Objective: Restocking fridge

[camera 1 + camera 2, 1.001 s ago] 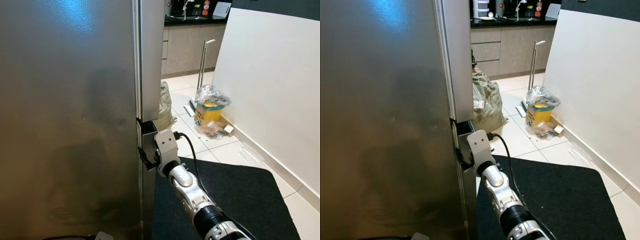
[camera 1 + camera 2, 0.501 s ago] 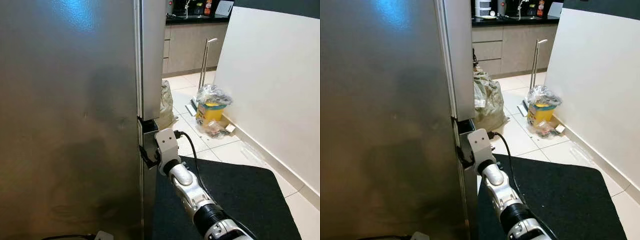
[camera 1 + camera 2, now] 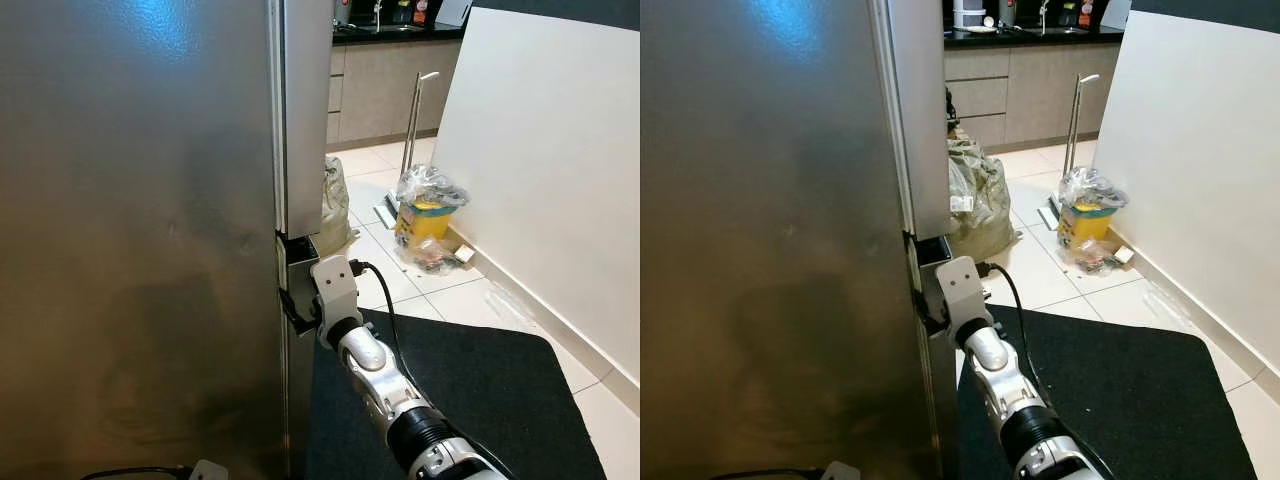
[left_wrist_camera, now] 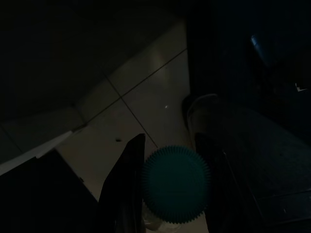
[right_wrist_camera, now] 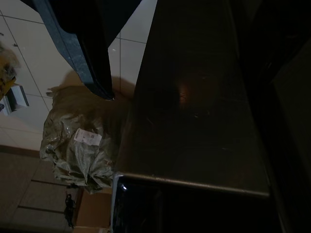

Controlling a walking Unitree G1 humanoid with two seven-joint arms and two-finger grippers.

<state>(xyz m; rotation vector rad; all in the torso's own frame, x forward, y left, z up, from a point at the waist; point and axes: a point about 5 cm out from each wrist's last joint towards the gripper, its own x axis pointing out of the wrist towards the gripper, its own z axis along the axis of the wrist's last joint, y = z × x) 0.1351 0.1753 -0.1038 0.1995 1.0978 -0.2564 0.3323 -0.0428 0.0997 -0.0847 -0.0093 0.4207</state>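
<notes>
The stainless-steel fridge (image 3: 140,230) fills the left of the head views. My right gripper (image 3: 293,312) is at the fridge's right edge, at the dark gap (image 3: 296,248) between the upper and lower doors. Its black fingers (image 5: 92,53) stand apart, open, with the steel side face (image 5: 194,121) between them. In the dark left wrist view, my left gripper (image 4: 171,194) is shut on a bottle with a round teal ribbed cap (image 4: 176,183), hanging over the tiled floor.
A black mat (image 3: 470,390) lies on the floor to the right of the fridge. Beyond it sit a stuffed greenish bag (image 3: 975,200), a yellow bin with a plastic bag (image 3: 422,215) and a dustpan handle (image 3: 412,130). A white wall (image 3: 550,170) closes the right side.
The head camera has shifted slightly. My right gripper stays at the fridge's edge, and nothing else has visibly moved.
</notes>
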